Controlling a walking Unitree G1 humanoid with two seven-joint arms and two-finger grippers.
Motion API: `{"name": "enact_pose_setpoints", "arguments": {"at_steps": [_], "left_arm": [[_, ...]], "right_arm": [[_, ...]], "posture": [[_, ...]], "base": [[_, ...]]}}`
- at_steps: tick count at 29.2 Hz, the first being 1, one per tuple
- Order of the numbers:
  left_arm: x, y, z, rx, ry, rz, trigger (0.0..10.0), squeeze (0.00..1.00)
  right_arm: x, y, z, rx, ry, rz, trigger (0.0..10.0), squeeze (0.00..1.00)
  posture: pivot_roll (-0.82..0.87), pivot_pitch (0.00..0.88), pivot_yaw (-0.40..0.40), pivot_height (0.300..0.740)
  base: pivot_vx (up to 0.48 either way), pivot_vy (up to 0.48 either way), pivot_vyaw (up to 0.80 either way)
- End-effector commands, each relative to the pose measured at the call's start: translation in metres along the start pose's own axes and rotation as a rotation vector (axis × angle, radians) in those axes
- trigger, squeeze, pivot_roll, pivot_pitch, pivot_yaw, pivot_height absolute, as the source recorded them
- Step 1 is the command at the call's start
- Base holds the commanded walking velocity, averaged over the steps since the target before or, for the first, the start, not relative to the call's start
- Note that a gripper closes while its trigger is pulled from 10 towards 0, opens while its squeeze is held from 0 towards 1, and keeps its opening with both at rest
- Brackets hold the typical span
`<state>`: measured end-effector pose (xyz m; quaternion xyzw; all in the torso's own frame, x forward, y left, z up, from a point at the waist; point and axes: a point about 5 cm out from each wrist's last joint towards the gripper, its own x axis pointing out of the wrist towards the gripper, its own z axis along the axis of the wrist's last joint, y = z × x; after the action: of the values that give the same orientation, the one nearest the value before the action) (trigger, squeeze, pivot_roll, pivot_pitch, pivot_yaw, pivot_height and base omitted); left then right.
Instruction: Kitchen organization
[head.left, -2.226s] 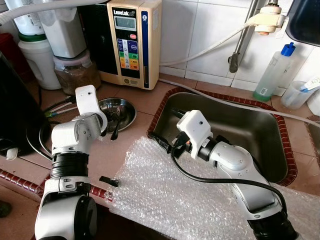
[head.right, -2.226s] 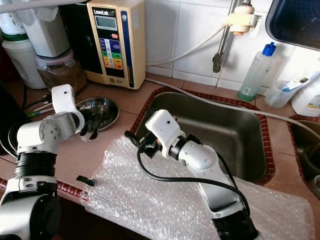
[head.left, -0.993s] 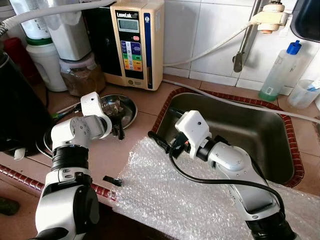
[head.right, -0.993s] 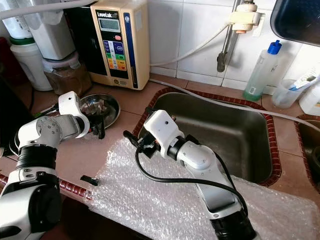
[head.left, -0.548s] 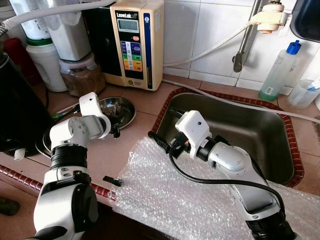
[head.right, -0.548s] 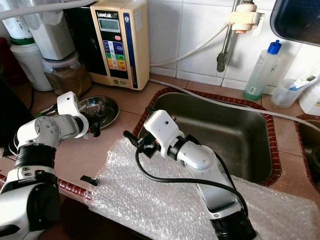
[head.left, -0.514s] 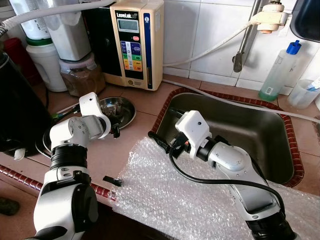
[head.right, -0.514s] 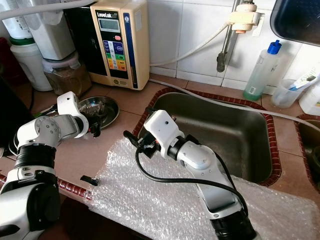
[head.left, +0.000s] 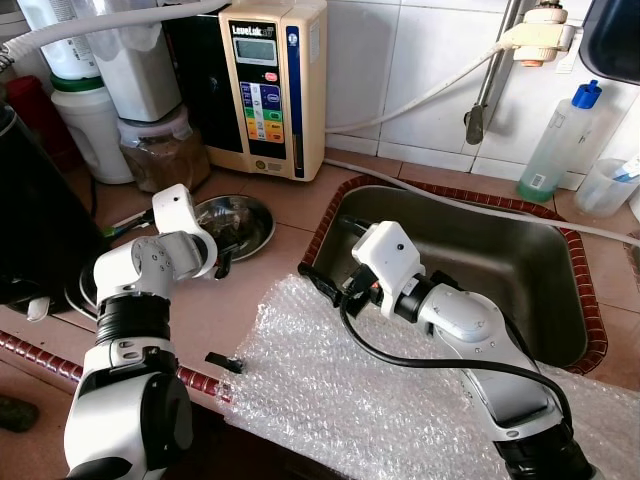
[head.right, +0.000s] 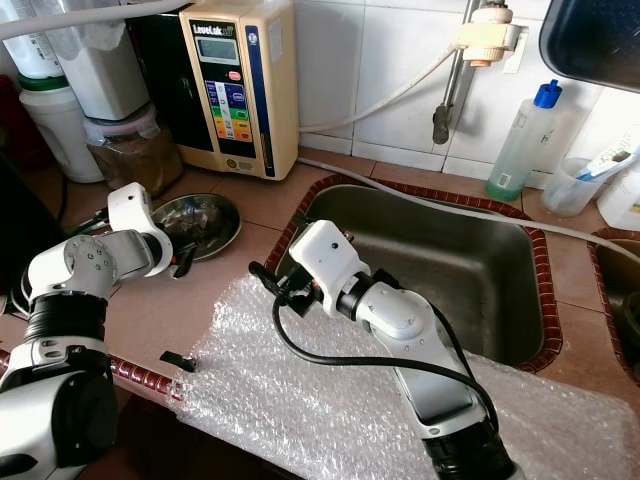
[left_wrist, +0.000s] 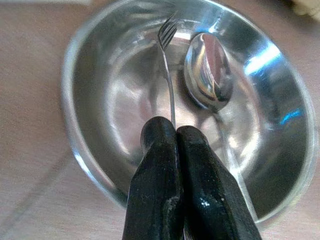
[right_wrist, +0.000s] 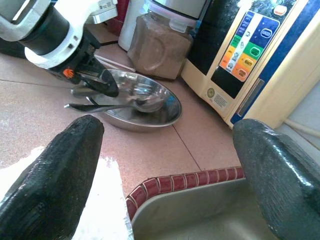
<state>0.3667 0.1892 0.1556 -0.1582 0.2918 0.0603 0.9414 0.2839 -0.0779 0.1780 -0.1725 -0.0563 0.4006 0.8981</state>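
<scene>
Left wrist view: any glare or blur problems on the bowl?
Left wrist view: strong glare streaks on the steel bowl rim and spoon; the fork stays readable, and the left end effector, shut on its handle, is slightly soft up close. Right wrist view: the near black fingers are blurred, the bowl sharp.

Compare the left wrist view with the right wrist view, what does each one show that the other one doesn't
Left wrist view alone: the fork's tines and the spoon's bowl from above, with the left gripper shut on the fork's handle.

Right wrist view alone: the left arm from the side, the right gripper's open fingers, the water machine, a brown-filled jar, the sink's rim and a bit of bubble wrap.

Both: the steel bowl on the counter, the fork and spoon in it, and the left gripper.
</scene>
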Motion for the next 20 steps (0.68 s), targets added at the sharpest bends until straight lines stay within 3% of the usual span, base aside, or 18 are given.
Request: {"name": "enact_pose_setpoints", "arguments": {"at_steps": [1,9,15,20], "left_arm": [[0.0,0.006,-0.005,0.042,-0.006,0.052,0.0,0.0],[-0.006,0.007,-0.013,0.121,-0.094,0.082,0.0,0.0],[-0.01,-0.003,-0.011,0.222,-0.18,0.068,0.0,0.0],[-0.012,-0.008,-0.015,0.225,-0.177,0.042,0.0,0.0]], "right_arm": [[0.001,-0.004,0.0,-0.006,0.001,-0.007,10.0,0.0],[0.001,-0.009,0.0,-0.007,0.0,-0.027,10.0,0.0],[0.001,-0.013,0.0,-0.01,-0.001,-0.049,10.0,0.0],[0.001,-0.015,0.0,-0.003,-0.004,-0.059,10.0,0.0]], "posture": [[0.05,0.0,0.046,0.74],[0.04,0.0,0.032,0.74],[0.04,0.0,0.029,0.74],[0.03,0.0,0.03,0.74]], "base": [[0.0,0.0,0.0],[0.0,0.0,0.0],[0.0,0.0,0.0],[0.0,0.0,0.0]]}}
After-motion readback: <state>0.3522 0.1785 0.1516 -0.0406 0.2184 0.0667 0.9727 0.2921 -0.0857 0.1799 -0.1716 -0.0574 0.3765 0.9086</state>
